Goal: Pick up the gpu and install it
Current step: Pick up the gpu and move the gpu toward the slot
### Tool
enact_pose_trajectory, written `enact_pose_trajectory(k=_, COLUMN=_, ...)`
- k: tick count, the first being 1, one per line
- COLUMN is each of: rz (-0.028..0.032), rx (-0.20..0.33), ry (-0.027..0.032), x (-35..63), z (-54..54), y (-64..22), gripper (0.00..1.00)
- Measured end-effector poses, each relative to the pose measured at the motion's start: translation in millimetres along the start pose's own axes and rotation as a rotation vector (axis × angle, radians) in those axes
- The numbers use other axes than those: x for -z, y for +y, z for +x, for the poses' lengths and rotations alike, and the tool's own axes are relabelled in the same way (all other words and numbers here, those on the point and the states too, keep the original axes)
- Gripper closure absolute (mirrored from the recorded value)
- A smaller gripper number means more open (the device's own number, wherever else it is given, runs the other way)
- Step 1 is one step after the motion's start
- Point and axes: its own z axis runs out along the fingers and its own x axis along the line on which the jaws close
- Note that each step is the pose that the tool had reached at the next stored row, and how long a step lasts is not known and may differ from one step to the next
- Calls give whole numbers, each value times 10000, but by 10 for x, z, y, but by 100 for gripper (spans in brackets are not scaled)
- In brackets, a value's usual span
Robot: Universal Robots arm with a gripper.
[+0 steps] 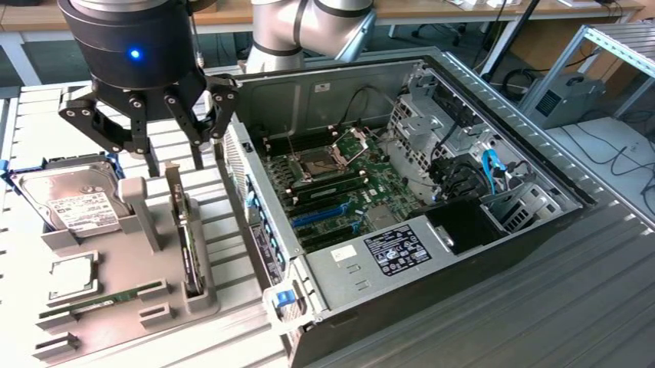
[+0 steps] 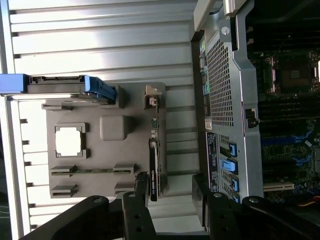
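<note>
— Along the tray's (image 1: 143, 264) edge beside the open computer case (image 1: 430, 230), is that the gpu (image 1: 185, 245)?
— Yes. It stands on its long edge in 1 slot of the grey tray, which lies on the ribbed surface (image 1: 241, 326).
— And the fingers (image 1: 202, 123)?
— Released, spread apart, grasping nothing. They hang above the gpu's end.
— What else is on the tray?
— 1 hard drive (image 1: 72, 203), upright at the corner away from the case, 1 cpu, and 1 memory stick (image 1: 103, 297), lying flat.
</note>
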Motion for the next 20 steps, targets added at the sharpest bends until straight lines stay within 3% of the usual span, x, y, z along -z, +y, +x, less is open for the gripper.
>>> enact_pose_trajectory(k=20, rz=0, rx=0, ry=0, x=-116, z=3, y=-5, gripper=52)
